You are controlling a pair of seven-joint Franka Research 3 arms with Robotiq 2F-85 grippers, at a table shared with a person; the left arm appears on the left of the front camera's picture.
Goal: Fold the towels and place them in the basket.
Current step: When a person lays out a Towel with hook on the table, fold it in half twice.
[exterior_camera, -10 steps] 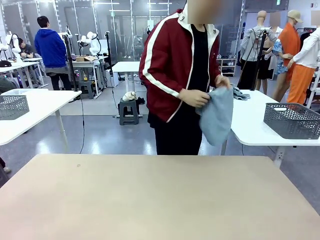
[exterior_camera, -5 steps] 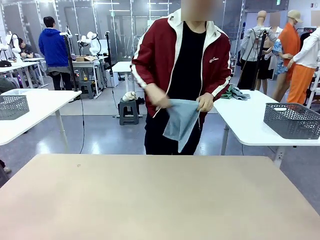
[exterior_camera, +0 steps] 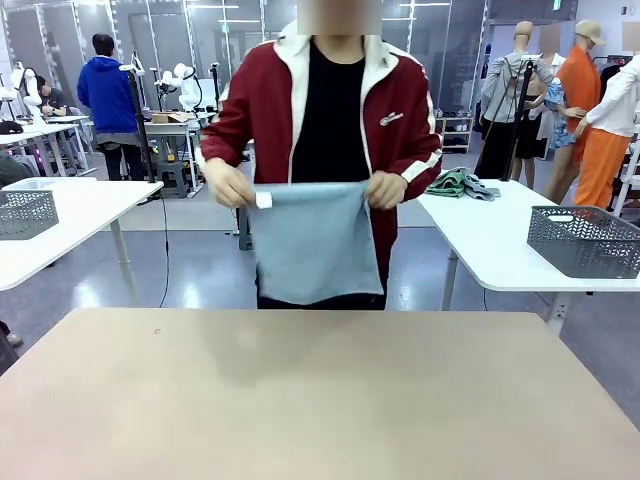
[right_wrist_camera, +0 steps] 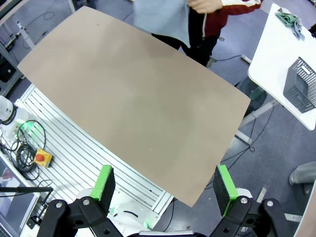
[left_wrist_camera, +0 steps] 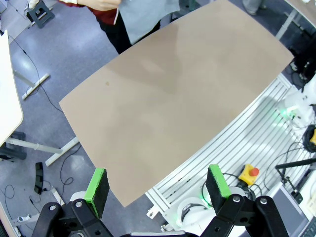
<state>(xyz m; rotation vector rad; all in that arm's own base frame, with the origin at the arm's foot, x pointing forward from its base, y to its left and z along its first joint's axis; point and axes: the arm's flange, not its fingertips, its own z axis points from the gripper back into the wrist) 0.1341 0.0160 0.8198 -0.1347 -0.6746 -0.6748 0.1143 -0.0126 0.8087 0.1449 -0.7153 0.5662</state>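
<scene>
Holding the grey-blue towel (exterior_camera: pixel 315 240) spread by its top corners just beyond the far edge of the table (exterior_camera: pixel 320 400), a person (exterior_camera: pixel 400 130) seems ready to lay it flat for folding, while the left gripper (left_wrist_camera: pixel 157 173) and right gripper (right_wrist_camera: pixel 163 173) hang wide open, empty, high over the table's near edge.

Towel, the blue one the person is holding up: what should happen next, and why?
Probably the person should lay the towel flat on the table. It hangs spread out from the person's hands at the table's far side, not yet on it. The left gripper and right gripper hang open high over the table, with nothing there to fold.
</scene>
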